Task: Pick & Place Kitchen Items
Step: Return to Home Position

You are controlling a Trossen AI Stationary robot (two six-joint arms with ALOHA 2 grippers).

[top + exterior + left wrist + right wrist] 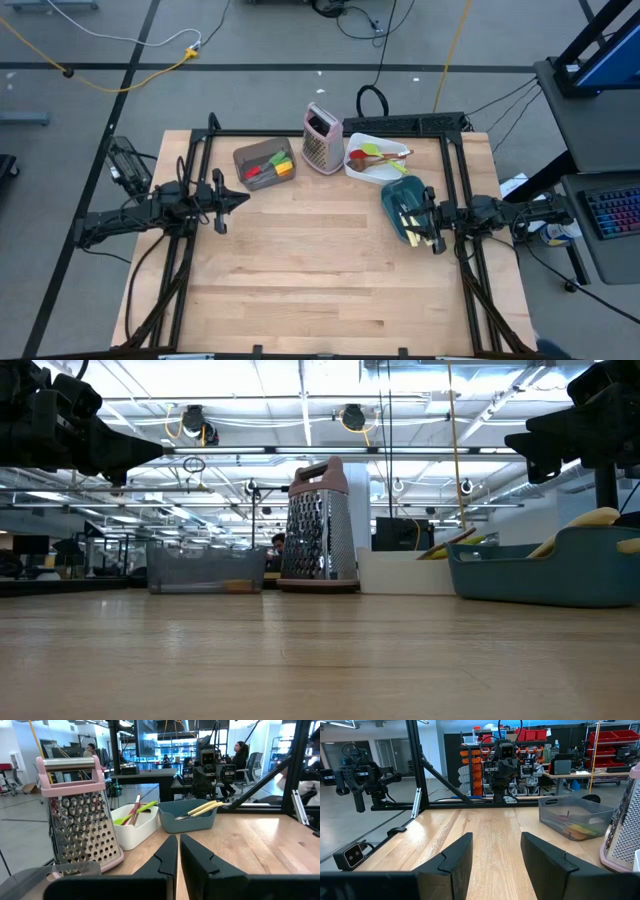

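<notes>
Along the table's far side, small utensils lie in three containers. The grey container [265, 165] holds red, green and yellow pieces. The white one [375, 158] holds a red spoon, a green spoon and a wooden spoon. The teal one [403, 208] holds cream-handled knives [202, 808]. My left gripper [243, 199] hangs level and shut at the table's left, short of the grey container [575, 816]. My right gripper [428, 222] hangs level and open at the right, over the teal container's right end. It touches nothing.
An upright metal grater with pink trim [322, 138] stands between the grey and white containers. Black frame rails [330, 134] run along the table's far edge and both sides. Bare wooden tabletop [320, 270] stretches between the arms and toward the near edge. People sit beyond the table [239, 755].
</notes>
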